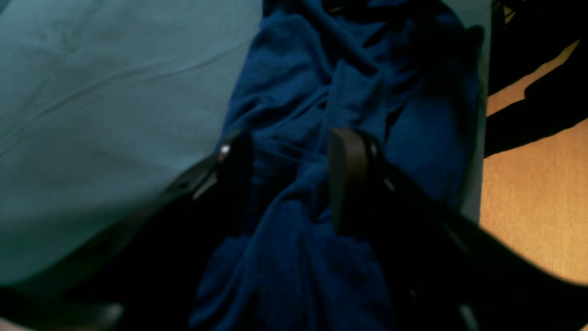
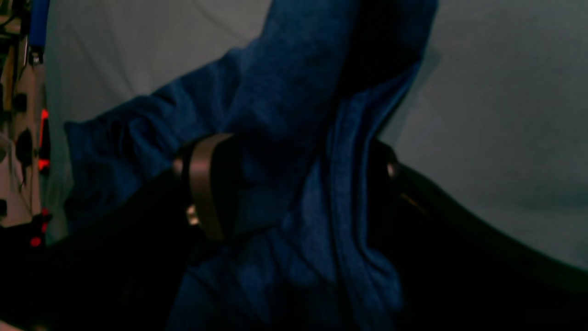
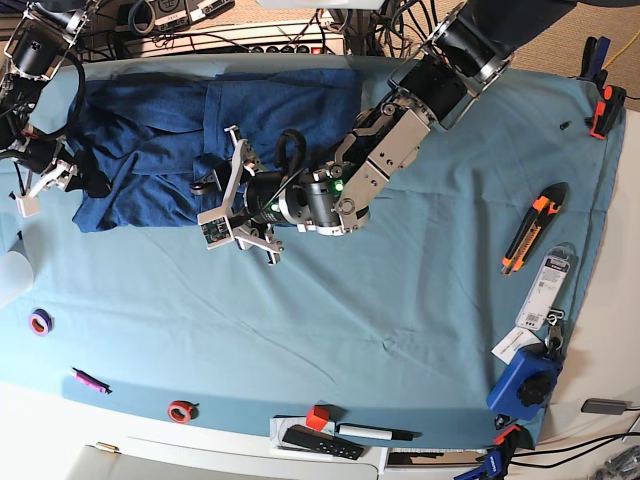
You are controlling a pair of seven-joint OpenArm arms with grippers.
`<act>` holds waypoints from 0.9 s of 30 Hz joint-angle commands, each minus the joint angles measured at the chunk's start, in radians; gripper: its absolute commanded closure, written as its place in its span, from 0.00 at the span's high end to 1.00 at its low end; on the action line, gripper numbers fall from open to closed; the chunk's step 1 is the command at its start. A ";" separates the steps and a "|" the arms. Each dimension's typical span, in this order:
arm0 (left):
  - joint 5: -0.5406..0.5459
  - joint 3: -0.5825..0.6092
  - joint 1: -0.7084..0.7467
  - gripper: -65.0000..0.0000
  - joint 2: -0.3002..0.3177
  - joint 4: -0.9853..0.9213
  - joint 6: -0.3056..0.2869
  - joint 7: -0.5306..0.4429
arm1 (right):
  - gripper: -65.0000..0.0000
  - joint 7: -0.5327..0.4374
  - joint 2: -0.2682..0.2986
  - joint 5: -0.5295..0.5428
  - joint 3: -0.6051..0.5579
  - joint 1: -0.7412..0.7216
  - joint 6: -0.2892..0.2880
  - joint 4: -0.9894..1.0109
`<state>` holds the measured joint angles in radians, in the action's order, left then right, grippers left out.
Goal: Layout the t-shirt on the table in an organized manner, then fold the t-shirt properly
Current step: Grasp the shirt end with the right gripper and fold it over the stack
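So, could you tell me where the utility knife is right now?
In the base view the utility knife lies on the table near its right edge, just above a packaged item.

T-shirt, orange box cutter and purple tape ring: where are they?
t-shirt (image 3: 150,140), base view, crumpled dark body.
orange box cutter (image 3: 530,232), base view, middle of handle.
purple tape ring (image 3: 33,323), base view, its rim.

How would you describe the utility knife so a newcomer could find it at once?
Start at the table and go to its right side in the base view, away from the t-shirt. The utility knife lies there diagonally, above a packaged item. Its orange-and-black body sets it apart from the blue tool nearer the corner.
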<state>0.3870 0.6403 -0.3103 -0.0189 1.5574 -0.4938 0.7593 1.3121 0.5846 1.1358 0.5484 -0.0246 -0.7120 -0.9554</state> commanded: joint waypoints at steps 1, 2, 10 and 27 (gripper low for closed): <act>0.017 -0.002 -0.020 0.43 -0.014 0.018 0.001 -0.027 | 0.59 0.084 0.008 -0.085 -0.009 0.013 0.014 0.004; 0.017 -0.002 -0.020 0.43 -0.014 0.018 0.005 -0.027 | 0.59 0.084 0.008 -0.085 -0.010 0.017 0.014 0.004; 0.017 -0.002 -0.020 0.43 -0.014 0.018 0.005 -0.026 | 0.59 0.084 0.008 -0.085 -0.011 0.056 0.014 0.004; 0.117 -0.423 0.015 0.43 0.046 0.213 0.003 0.273 | 0.00 0.084 0.006 0.348 -0.010 0.058 0.014 -0.051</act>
<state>0.4938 0.2188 -0.2787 0.0322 1.7550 -0.4908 1.0470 1.4036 0.5632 1.4540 0.5354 0.0460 -0.6949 -0.9897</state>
